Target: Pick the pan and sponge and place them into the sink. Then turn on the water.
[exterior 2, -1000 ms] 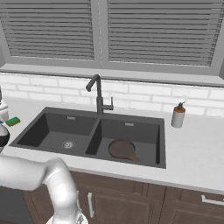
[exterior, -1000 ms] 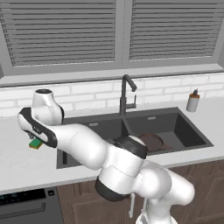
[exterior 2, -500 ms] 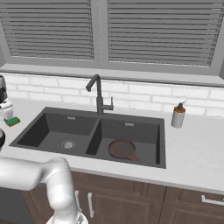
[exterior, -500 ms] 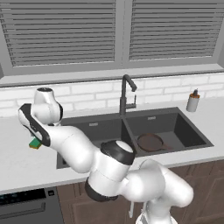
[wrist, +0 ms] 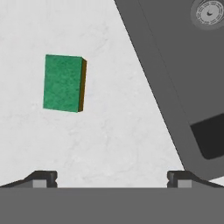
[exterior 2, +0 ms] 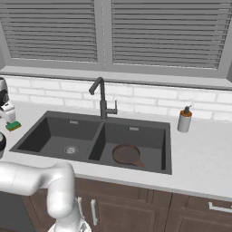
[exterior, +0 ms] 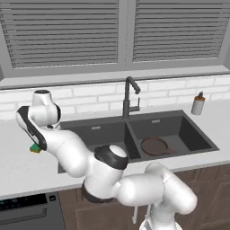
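From the hand camera I see the hand (wrist: pixel 112 177) with its jaws spread wide and nothing between them, hanging above the pale desk (wrist: pixel 109 131). The sponge (wrist: pixel 64 83) lies flat on that desk, green face up, apart from both fingertips and off to the side of the gap between them. The edge of the sink (wrist: pixel 175 78) runs along the other side, with a silver drain (wrist: pixel 209 13) showing. On the right base view the sponge (exterior 2: pixel 13 125) sits on the desk just left of the sink's left basin. The pan (exterior 2: pixel 127 154) rests in the right basin, handle pointing toward the front. The faucet (exterior 2: pixel 102 99) stands behind the divider.
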Available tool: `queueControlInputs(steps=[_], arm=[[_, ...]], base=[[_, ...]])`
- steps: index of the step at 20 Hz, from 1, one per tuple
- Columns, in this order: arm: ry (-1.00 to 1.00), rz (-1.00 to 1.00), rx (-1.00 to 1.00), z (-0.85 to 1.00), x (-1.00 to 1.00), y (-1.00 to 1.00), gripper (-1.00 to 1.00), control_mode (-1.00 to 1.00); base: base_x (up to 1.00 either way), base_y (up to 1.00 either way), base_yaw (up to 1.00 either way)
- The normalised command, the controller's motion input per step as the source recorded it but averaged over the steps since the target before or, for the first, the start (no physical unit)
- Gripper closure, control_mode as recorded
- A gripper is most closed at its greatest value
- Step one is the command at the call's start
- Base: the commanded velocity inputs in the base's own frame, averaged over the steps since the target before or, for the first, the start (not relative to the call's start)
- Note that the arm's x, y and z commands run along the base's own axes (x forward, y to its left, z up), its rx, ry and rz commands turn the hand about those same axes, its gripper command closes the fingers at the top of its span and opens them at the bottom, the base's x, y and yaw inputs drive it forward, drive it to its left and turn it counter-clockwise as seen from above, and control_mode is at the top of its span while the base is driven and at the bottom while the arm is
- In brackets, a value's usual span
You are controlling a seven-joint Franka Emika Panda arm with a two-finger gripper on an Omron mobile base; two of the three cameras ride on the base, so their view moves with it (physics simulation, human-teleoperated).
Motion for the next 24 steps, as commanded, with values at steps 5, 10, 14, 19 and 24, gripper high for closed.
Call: queueControlInputs(steps=[5, 10, 14, 19, 24], arm=[[0.01, 0.00, -0.04, -0.23, 0.28, 0.05, -1.00, -1.00], [0.06, 0.00, -0.01, -0.20, 0.33, 0.00, -1.00, -1.00], [0.09, 0.00, 0.00, -0.24, 0.29, 0.00, -1.00, -1.00], [0.09, 0.00, -0.02, -0.30, 0.16, 0.12, -1.00, -1.00], [0.01, 0.00, -0.04, -0.22, 0.10, 0.21, -1.00, -1.00]], base=[[0.00, 0.00, 0.00], [0.00, 0.00, 0.00], [0.00, 0.00, 0.00], [0.00, 0.00, 0.00], [0.00, 0.00, 0.00]])
